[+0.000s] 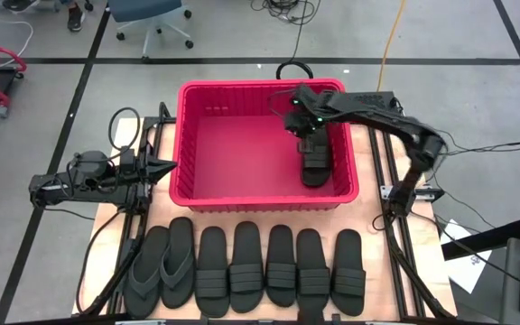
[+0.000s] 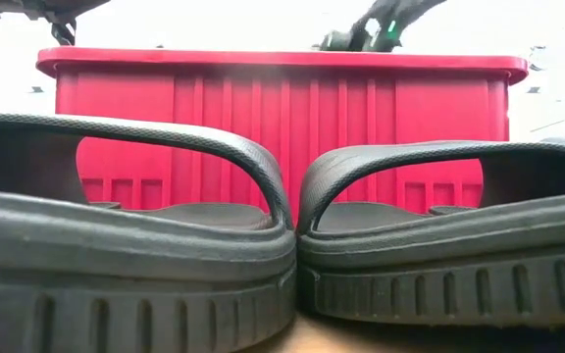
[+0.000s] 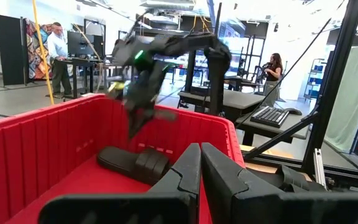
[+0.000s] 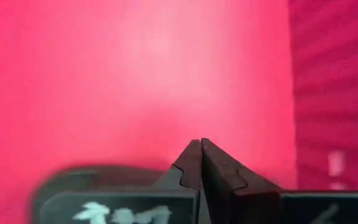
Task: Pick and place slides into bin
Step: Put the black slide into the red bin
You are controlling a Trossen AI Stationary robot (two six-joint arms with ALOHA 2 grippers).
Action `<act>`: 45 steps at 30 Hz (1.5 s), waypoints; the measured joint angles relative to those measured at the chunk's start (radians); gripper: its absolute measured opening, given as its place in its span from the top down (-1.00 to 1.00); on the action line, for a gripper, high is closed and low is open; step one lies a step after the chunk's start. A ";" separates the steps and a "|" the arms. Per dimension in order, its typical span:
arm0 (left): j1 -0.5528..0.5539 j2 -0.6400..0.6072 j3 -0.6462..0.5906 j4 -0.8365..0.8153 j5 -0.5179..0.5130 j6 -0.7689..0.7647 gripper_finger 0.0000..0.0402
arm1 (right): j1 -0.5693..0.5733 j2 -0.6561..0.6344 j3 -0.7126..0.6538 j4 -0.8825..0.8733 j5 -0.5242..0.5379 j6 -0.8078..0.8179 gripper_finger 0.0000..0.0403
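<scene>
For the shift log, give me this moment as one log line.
right gripper: shut, over red slotted plastic bin | black rubber band-strap slide: in bin | left gripper: shut, beside bin | five black slides and two black flip-flops: on table

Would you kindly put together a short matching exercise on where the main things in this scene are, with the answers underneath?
Things:
1. slide with a band strap
2. two flip-flops
3. right gripper
4. left gripper

Places or states:
A. shut, above the bin's floor, over the slide in it
B. lying on the bin's floor by its right wall
C. shut, outside the bin's left wall
D. at the left end of the row on the table in front of the bin

Pairs: 1-B, 2-D, 3-A, 4-C
</scene>
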 joint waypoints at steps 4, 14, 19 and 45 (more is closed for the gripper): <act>0.000 0.000 0.000 0.000 0.000 0.000 0.92 | 0.085 -0.183 0.000 -0.023 -0.156 0.013 1.00; 0.000 0.000 0.000 0.000 0.000 0.000 0.92 | 0.482 -0.565 0.001 -0.389 -0.366 0.322 1.00; 0.000 0.000 0.000 0.000 0.000 0.000 0.92 | 0.728 -0.580 0.001 -0.425 -0.359 0.721 1.00; 0.000 0.000 0.000 0.000 0.000 0.000 0.92 | 0.909 -0.556 -0.819 0.218 -0.689 1.025 -0.15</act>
